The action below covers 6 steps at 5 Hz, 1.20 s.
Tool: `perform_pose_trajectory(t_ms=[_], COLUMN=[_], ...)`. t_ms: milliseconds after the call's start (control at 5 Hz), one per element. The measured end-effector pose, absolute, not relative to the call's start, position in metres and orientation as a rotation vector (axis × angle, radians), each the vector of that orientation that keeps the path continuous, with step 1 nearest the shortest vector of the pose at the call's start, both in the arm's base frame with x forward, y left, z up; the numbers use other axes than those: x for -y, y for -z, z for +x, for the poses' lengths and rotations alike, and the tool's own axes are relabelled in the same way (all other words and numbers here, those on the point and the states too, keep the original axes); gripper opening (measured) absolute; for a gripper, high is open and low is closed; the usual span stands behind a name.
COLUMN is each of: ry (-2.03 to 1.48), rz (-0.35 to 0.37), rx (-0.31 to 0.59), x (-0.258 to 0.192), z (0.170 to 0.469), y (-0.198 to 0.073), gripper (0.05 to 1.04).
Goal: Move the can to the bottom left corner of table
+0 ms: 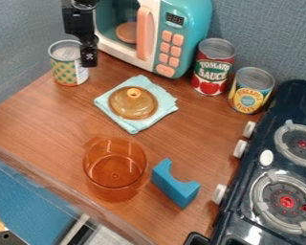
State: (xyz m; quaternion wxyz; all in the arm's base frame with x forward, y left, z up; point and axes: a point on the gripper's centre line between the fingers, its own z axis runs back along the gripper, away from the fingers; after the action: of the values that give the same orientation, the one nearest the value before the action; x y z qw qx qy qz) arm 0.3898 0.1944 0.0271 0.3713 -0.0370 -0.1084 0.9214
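"Where is the black gripper?"

"It hangs down at the top left of the table, in front of the right side of the can with green and yellow on it."

"Is it wide or narrow? Does it hold that can?"

"I can't tell. I can't tell if they touch, either. The can stands up near the table's top left edge, by the gray wall."

"What's down at the far left?"

"A flat blue thing, past the table's bottom left edge."

"And next?"

"A see-through orange pot, near the bottom left edge. Then a light blue cloth, up from the pot, with a yellow-brown lid on top. The lid's knob points up."

"What's that big toy at the back?"

"A blue and white microwave. It has a pink handle and pink buttons."

"I see a blue block too!"

"Yes, just right of the pot. It has a round bite in it."

"What's on the right?"

"A red can stands beside the microwave, then a yellow can. Last is the dark stove, at the table's right edge, with white knobs and two round burners."
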Motion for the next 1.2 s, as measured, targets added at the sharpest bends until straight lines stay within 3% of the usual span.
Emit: perform_pose_trajectory(t_ms=[200, 600, 1200], ry=[-2.5, -2.835, -3.173], rz=[-0.104, -0.037, 0.147], rx=[0.311, 0.323, 0.359], x=[-0.205, -0.228, -0.239], z=[0.386, 0.367, 0.332], y=[-0.028, -0.029, -0.021], gripper=[0.999, 0.999, 0.999])
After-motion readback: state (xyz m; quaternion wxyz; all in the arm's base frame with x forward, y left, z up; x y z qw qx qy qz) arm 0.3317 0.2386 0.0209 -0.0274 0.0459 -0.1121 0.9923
